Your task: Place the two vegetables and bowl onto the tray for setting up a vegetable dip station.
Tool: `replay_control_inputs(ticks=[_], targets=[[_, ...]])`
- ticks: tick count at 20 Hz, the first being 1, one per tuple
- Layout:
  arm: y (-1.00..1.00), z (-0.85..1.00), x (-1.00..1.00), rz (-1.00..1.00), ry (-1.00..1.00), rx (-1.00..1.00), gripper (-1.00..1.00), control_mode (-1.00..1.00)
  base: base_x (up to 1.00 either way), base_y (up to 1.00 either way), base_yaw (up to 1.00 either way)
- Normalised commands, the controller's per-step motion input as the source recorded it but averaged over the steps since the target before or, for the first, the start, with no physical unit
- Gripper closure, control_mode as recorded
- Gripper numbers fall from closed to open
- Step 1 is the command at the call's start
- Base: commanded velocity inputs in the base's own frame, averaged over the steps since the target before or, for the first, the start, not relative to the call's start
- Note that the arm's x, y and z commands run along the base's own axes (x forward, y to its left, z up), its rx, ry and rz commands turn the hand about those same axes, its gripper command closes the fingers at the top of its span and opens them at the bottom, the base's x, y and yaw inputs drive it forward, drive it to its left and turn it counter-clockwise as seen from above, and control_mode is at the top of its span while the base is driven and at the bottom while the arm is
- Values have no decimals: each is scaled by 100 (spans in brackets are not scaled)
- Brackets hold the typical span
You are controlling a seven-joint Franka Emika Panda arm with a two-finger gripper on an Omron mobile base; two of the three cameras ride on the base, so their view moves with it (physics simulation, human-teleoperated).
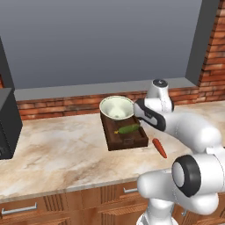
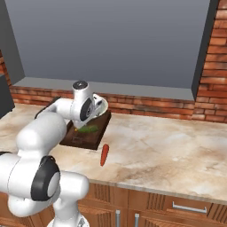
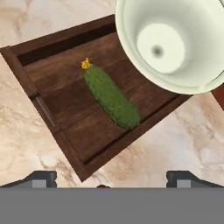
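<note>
Dark brown wooden tray (image 1: 128, 139) sits on the marble counter (image 1: 57, 154), with the green cucumber (image 3: 111, 97) lying flat on its boards and the pale bowl (image 1: 116, 107) on the far end, its rim overhanging the tray's edge. Orange-red carrot (image 1: 159, 147) lies on the counter just beside the tray's right side, off it. Gripper (image 3: 111, 178) hangs above the tray's near end, jaws spread wide and empty, both finger tips (image 3: 40, 178) well apart.

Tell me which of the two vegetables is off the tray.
The small orange-red carrot: it lies on the marble counter beside the dark wooden tray, while the green cucumber lies inside.
</note>
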Motion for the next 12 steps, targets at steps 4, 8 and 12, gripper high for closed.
replay_control_inputs(ticks=[4, 8, 12], targets=[[-6, 0, -13, -30, 0, 0, -100, -100, 0, 0, 0], [-11, 0, -8, -28, 0, 2, -100, -100, 0, 0, 0], [-17, 0, -5, -26, 4, 6, -100, -100, 0, 0, 0]])
